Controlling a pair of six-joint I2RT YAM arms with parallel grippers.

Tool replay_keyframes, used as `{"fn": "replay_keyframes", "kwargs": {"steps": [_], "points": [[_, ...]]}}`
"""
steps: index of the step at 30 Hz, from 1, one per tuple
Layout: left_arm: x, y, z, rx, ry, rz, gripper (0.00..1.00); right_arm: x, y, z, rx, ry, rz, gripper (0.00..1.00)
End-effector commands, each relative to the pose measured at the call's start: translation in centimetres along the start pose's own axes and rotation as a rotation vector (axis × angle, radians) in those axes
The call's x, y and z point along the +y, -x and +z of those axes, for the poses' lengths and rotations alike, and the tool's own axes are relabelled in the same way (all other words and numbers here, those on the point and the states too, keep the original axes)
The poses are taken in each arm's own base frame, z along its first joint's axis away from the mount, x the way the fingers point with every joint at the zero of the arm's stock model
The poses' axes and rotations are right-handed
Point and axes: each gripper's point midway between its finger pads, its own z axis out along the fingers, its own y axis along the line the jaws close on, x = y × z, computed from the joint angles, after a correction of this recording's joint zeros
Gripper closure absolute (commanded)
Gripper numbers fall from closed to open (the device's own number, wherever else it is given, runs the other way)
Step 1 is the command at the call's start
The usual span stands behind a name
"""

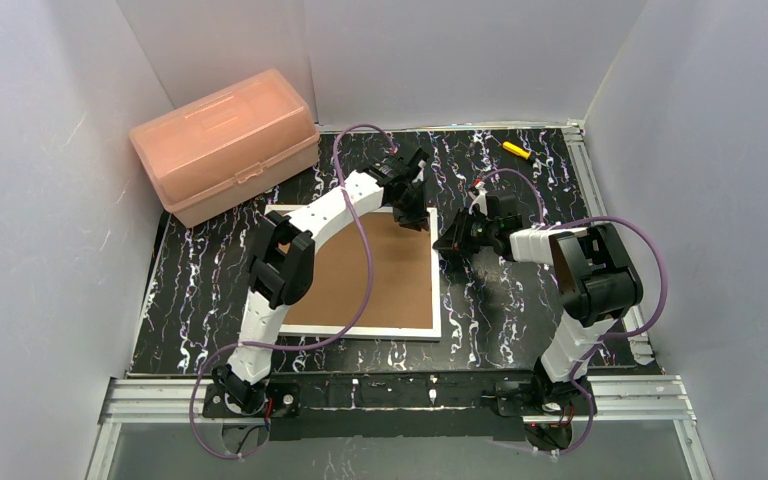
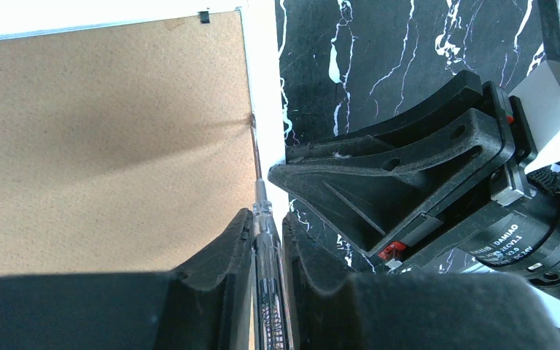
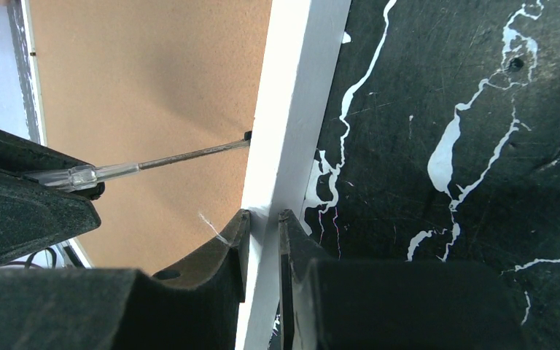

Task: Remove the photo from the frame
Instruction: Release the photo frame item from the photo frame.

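Note:
The frame [image 1: 390, 275] lies face down on the table, its brown fibreboard back up and a narrow white border around it. The photo is hidden under the backing. My left gripper [image 1: 415, 213] is over the frame's far right part, shut on a clear-handled screwdriver [image 2: 257, 171]. The screwdriver's tip rests at a small tab on the right inner edge of the backing [image 2: 117, 131]. My right gripper [image 1: 449, 243] is shut on the frame's white right border [image 3: 292, 109], one finger [image 3: 222, 248] over the backing and one outside. The screwdriver also shows in the right wrist view [image 3: 175, 156].
A pink plastic box [image 1: 225, 143] stands at the back left, close to the frame's far left corner. A small yellow-handled tool [image 1: 515, 150] lies at the back right. The table is black marble-patterned, enclosed by white walls.

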Motion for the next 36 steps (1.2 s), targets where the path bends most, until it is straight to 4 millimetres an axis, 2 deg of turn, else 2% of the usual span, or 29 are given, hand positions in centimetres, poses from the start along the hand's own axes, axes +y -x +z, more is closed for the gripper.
{"fn": "replay_keyframes", "kwargs": {"steps": [1,4,8,12,16,22,26,28,31,36], "points": [[-10.6,-4.2,0.1,0.125,-0.357,0.058,1.0,2.2,-3.6,1.8,0.109,0.073,-0.036,0.75],[-10.6,-4.1,0.2,0.118,-0.351,0.069,1.0,2.2,-3.6,1.9,0.111,0.074,-0.038,0.75],[-9.2,-3.2,-0.7,0.074,-0.278,0.118,1.0,1.8,-3.4,1.5,0.098,0.035,-0.049,0.76],[-7.9,-2.5,-3.5,0.052,-0.24,0.157,1.0,1.5,-2.0,0.4,0.054,-0.011,-0.055,0.77],[-4.3,-3.4,-6.9,0.071,-0.14,0.196,1.0,1.7,-0.4,-1.0,0.014,-0.044,-0.086,0.73],[2.7,-4.9,-13.2,0.053,0.0,0.204,1.0,1.4,2.2,-2.7,-0.032,-0.146,-0.176,0.5],[5.6,-6.6,-17.4,0.021,-0.012,0.173,1.0,2.5,5.1,-3.6,-0.105,-0.168,-0.257,0.39],[6.8,-7.5,-18.8,0.007,-0.008,0.165,1.0,3.2,6.6,-3.7,-0.143,-0.157,-0.312,0.32],[8.4,-9.2,-20.4,0.003,-0.007,0.139,1.0,4.5,8.6,-3.1,-0.168,-0.116,-0.399,0.21],[10.7,-12.4,-22.7,-0.014,-0.001,0.084,1.0,4.7,11.4,-0.9,-0.154,-0.116,-0.483,0.08]]}}
